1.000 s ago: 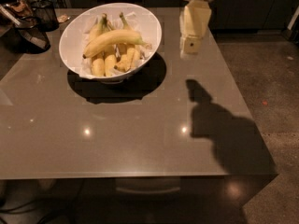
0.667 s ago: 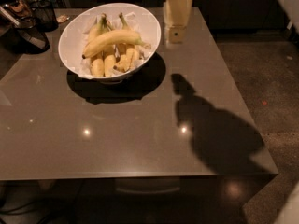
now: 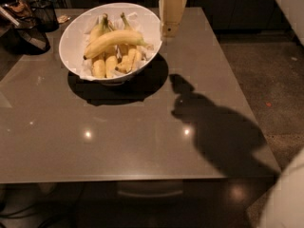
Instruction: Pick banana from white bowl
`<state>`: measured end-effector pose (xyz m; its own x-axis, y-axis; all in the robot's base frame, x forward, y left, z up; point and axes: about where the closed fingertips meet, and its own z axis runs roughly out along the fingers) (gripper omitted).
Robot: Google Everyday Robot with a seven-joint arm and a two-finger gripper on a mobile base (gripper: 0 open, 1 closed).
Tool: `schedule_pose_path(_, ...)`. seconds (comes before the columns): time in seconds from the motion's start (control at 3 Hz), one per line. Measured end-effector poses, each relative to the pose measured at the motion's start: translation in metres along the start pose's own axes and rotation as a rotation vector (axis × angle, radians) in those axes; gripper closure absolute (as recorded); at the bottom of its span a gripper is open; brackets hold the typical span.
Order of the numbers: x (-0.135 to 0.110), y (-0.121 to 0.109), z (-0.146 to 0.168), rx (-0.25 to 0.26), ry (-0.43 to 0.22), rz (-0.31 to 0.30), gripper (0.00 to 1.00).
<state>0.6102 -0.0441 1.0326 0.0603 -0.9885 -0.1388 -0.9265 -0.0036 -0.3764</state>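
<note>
A: Which step is in hand?

B: Approach, by the look of it. The gripper (image 3: 170, 28) is hung above the table (image 3: 142, 146), just outside the rim of the white bowl (image 3: 75, 37), at about 2 o'clock from the bowl's centre. Nothing is held. Whether it is spread or pressed together cannot be told.

A: Where is the target?

B: The banana (image 3: 114, 38) is lying in the white bowl, on top of the smaller bananas (image 3: 111, 63) and across them. The bowl is set at 11 o'clock on the table. No contact between gripper and banana is seen.

A: What is called for next?

B: A shift toward 9 o'clock is needed, over the rim and in above the banana's middle. Then a descent with the jaws set across the fruit's short axis, not along it. The rim at 3 o'clock is close and should be cleared first.

A: How does the banana look?

B: Long, curved and smooth yellow. The thin stem end is pointed at 3 o'clock, the darker tip at 8 o'clock. It is the topmost fruit, so a top grasp is judged feasible, though the bunch underneath could be disturbed.
</note>
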Motion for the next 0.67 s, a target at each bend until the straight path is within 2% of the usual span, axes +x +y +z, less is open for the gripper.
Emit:
schedule_pose_path(0.33, -0.012, -0.019, 0.007, -0.005, -0.018, -0.009, 0.42)
schedule_pose_path(0.67, -0.025, -0.036, 0.018, -0.009, -0.031, -0.017, 0.43)
